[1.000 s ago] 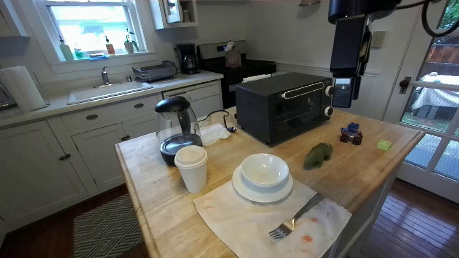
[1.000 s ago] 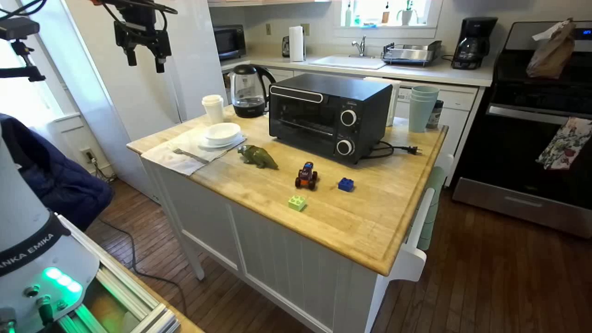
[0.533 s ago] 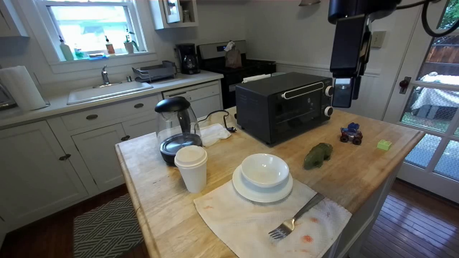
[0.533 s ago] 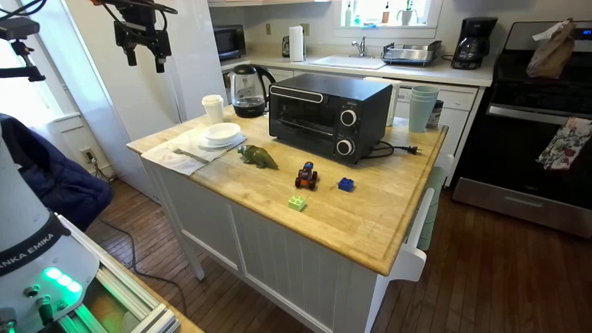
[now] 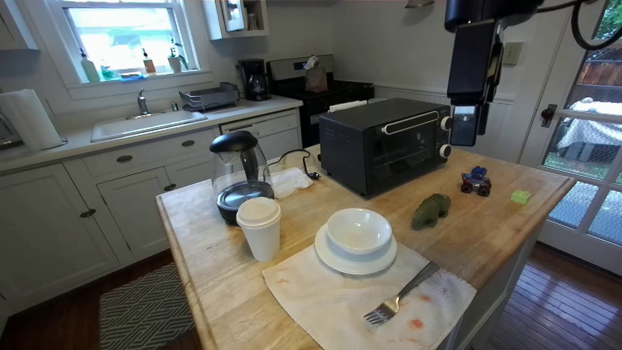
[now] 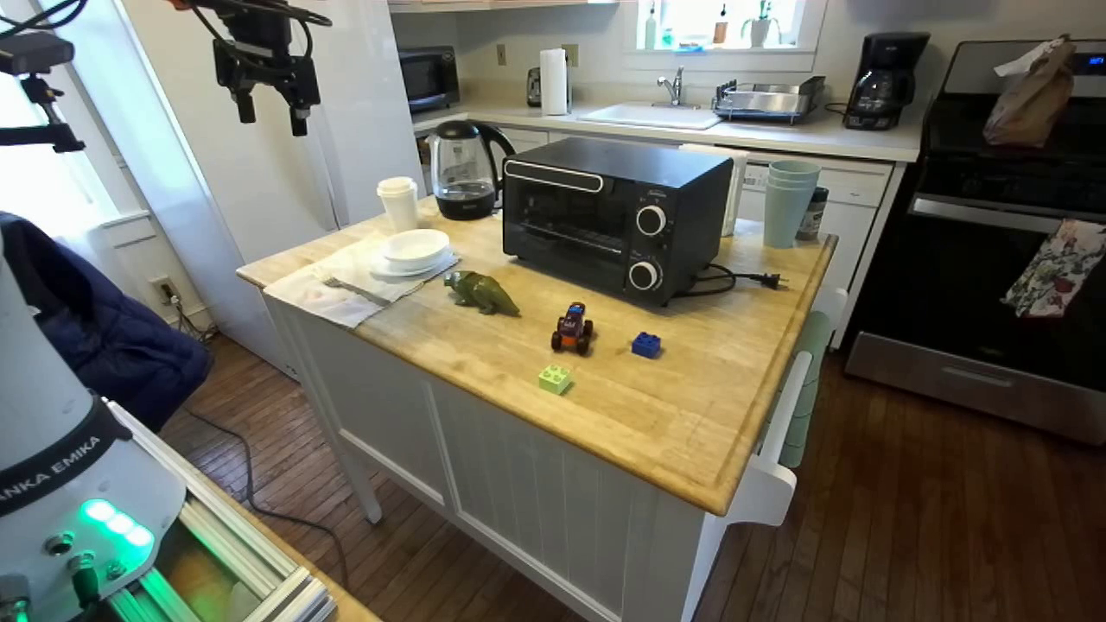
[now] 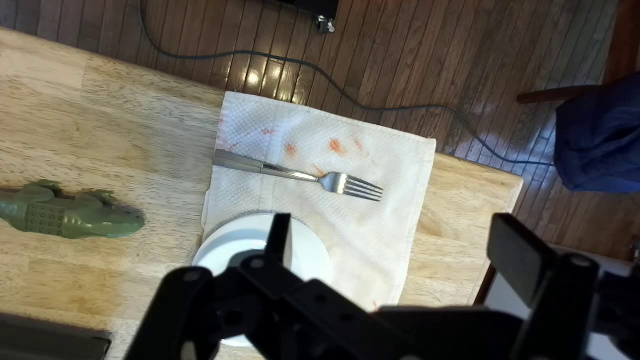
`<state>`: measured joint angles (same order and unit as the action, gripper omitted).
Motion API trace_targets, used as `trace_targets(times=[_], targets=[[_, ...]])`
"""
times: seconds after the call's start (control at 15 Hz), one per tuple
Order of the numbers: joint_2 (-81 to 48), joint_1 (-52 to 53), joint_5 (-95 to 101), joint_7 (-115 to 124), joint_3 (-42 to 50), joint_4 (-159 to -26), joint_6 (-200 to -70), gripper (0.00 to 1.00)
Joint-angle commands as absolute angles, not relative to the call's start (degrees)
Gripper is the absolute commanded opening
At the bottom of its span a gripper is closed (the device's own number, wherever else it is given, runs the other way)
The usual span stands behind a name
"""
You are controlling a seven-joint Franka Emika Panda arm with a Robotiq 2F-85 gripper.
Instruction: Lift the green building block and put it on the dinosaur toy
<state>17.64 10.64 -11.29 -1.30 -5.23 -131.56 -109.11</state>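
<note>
Although the order calls for a lift and a placing, neither is done on the evidence of the views. The green building block (image 6: 555, 379) sits studs up on the wooden island top (image 6: 683, 441), near the long edge on the robot's side, with nothing touching it; the wrist view does not take it in. Close by stand a toy monster truck (image 6: 572, 328) and a blue building block (image 6: 646, 345) — like in form, wrong in colour. The dinosaur toy (image 6: 482, 294) stands farther along, between the toy monster truck and the napkin (image 5: 335, 301), and its back carries nothing. A studded panel (image 7: 46, 218) shows there in the wrist view; I judge it the likely seat for the block.

The gripper (image 7: 393, 237) hangs well above the island top, toward the end laid with the plate (image 5: 357, 266). Its jaws stand wide apart and hold nothing. Outstanding, in my judgement: approach, grasp, lift, carry and placing — the whole of the work.

As to writing, in an exterior view the dark band (image 6: 60, 462) on the arm base (image 6: 52, 363) reads "ANKA EMIKA", its opening cut off at the view's edge; presumably "FRANKA EMIKA". Printing on the toaster oven (image 6: 605, 220), around its dials (image 6: 651, 219), is too small to read. Blue characters are lit on the display (image 6: 1095, 62) of the stove (image 6: 959, 268), likewise illegible. No lettering can be made out on the paper cup (image 6: 398, 205) or the electric kettle (image 6: 465, 173).
</note>
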Motion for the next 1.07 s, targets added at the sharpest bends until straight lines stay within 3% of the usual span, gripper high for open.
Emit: trace_targets(times=[0.0,1.0], targets=[[17.6,9.9,-11.5,-1.5,-5.9,-131.5,-109.0,1.00],[22.5,-1.6,-2.6,19.4,-3.8,-140.3,-110.2,1.00]])
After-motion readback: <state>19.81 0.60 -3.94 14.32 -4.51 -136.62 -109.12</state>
